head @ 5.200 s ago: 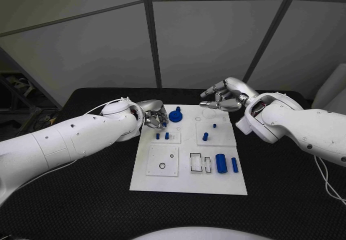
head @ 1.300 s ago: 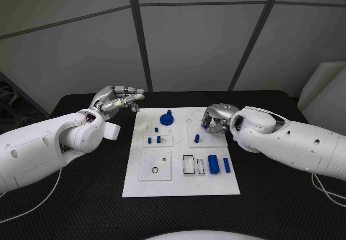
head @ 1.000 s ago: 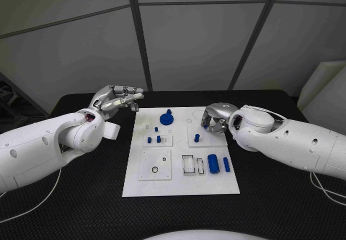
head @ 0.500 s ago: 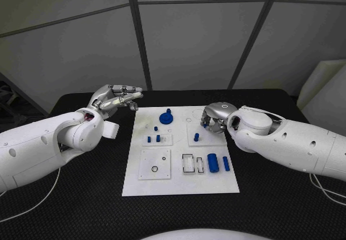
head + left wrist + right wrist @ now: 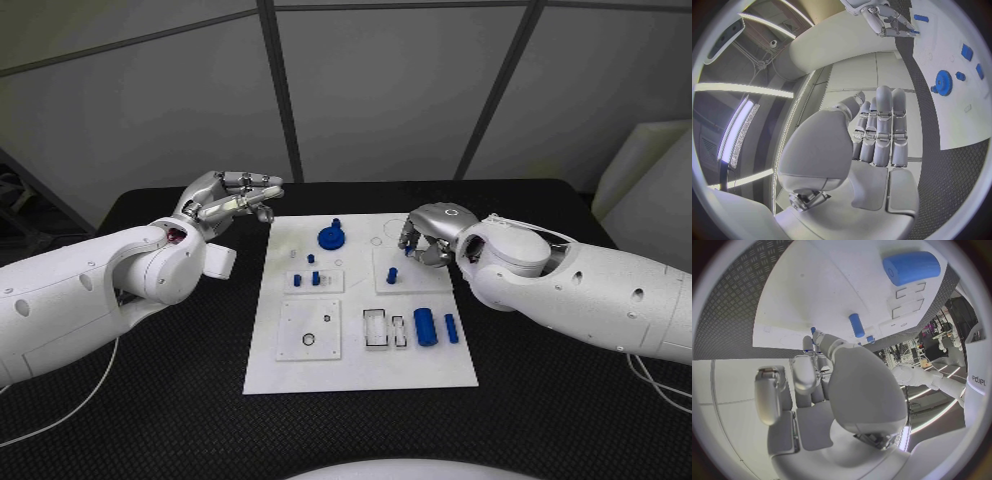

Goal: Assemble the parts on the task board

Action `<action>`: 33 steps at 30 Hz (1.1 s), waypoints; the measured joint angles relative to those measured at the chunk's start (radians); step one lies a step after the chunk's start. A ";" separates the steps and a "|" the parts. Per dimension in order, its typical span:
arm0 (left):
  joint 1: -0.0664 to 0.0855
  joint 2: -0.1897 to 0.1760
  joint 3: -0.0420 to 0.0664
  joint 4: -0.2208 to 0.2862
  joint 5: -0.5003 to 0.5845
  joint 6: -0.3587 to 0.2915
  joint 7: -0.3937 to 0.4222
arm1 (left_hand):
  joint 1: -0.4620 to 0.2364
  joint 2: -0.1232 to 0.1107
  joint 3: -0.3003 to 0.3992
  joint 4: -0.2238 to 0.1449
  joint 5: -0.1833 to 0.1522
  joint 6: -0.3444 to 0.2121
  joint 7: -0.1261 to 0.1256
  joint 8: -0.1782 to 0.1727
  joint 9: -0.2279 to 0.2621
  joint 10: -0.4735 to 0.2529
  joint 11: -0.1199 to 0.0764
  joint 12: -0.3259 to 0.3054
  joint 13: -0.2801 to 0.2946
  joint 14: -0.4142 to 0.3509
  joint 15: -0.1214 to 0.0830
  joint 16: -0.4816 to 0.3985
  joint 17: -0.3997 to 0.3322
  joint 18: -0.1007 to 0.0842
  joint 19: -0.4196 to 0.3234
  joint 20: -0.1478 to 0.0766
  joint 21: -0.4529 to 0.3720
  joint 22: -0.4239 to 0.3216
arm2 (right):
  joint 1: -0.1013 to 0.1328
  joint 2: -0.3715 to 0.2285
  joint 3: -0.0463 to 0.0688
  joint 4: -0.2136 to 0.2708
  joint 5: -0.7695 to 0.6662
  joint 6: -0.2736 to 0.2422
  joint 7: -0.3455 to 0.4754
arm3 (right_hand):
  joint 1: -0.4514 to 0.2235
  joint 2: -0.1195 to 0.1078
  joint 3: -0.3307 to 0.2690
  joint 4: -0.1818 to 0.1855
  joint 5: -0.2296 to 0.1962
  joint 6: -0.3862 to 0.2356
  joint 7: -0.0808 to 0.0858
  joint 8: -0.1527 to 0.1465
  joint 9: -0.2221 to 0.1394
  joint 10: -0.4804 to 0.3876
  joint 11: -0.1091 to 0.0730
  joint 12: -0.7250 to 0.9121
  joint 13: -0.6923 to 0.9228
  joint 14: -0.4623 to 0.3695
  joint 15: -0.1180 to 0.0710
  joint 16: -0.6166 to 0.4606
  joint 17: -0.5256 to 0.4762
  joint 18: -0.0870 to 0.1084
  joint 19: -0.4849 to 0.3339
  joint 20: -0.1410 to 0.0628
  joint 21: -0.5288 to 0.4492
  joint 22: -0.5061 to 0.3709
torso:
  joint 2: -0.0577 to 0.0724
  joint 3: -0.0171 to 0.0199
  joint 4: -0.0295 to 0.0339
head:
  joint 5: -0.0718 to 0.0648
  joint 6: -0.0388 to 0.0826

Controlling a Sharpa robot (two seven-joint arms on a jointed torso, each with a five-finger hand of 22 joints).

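Observation:
The white task board [image 5: 361,350] lies mid-table. On it stand a blue gear [image 5: 332,237], three small blue pegs [image 5: 306,278], another peg [image 5: 391,274], a thick blue cylinder [image 5: 426,326] and a thin bar [image 5: 451,328]. My left hand [image 5: 231,195] is raised beside the board's far left corner, fingers straight, holding nothing; the left wrist view shows it [image 5: 876,135] with the gear [image 5: 943,82] beyond. My right hand [image 5: 423,240] hangs over the board's far right part, fingers bent down just behind the lone peg, with a small blue peg held in them. The right wrist view shows the cylinder [image 5: 907,267] and that peg [image 5: 856,325].
Black matting [image 5: 144,400] surrounds the board on all sides. Grey wall panels [image 5: 389,90] stand behind the table's far edge. One square inset plate [image 5: 312,328] and rectangular slots [image 5: 375,328] mark the board's near half.
Since 5.2 s ago my left hand has left the gear area and risen beside the board, and my right hand has come down over the far right part. In the last second my left hand barely moved, while my right hand moved a little.

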 measured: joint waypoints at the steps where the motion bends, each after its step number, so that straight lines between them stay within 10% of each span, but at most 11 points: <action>1: 0.000 0.000 0.000 -0.001 0.000 0.000 0.000 | 0.000 0.000 0.000 0.000 0.000 0.000 0.000 0.000 0.000 0.000 0.000 0.000 0.000 0.000 0.000 0.000 0.000 0.000 0.000 0.000 0.000 0.000 | 0.000 -0.005 0.000 0.007 0.000 -0.006 0.000 | 0.000 0.000 0.000 0.000 0.000 0.000 0.000 0.000 0.000 0.000 0.000 0.000 0.000 0.000 0.000 0.000 0.000 -0.007 0.000 0.000 0.000 0.000 | 0.000 -0.0001 0.0000 | 0.000 0.001; 21: 0.000 0.012 0.000 -0.004 0.001 0.000 -0.004 | 0.000 0.000 0.000 0.000 0.000 0.000 0.000 0.000 0.000 0.000 0.000 0.000 0.000 0.000 0.000 0.000 -0.001 0.000 0.000 0.000 0.000 -0.001 | -0.016 -0.017 0.001 0.227 0.085 -0.121 0.044 | -0.005 -0.006 0.006 -0.005 0.000 0.000 0.000 0.000 0.003 0.000 0.000 0.000 -0.002 0.000 0.000 0.000 0.000 -0.015 -0.004 -0.003 0.004 0.000 | 0.001 -0.0010 0.0001 | 0.030 -0.002; 33: 0.000 0.025 0.000 -0.004 0.001 0.000 -0.004 | 0.000 0.000 0.000 0.000 0.000 0.000 0.000 0.000 0.000 0.000 0.000 0.000 0.000 0.000 0.000 0.000 -0.001 0.000 0.000 0.000 0.000 -0.001 | -0.091 0.091 -0.001 0.184 0.122 -0.130 0.086 | -0.013 -0.005 0.012 -0.013 -0.001 -0.001 0.000 0.000 0.003 0.000 0.000 0.000 -0.002 0.000 0.000 0.000 -0.004 -0.015 -0.004 -0.003 0.004 0.000 | 0.002 -0.0026 0.0011 | 0.061 -0.014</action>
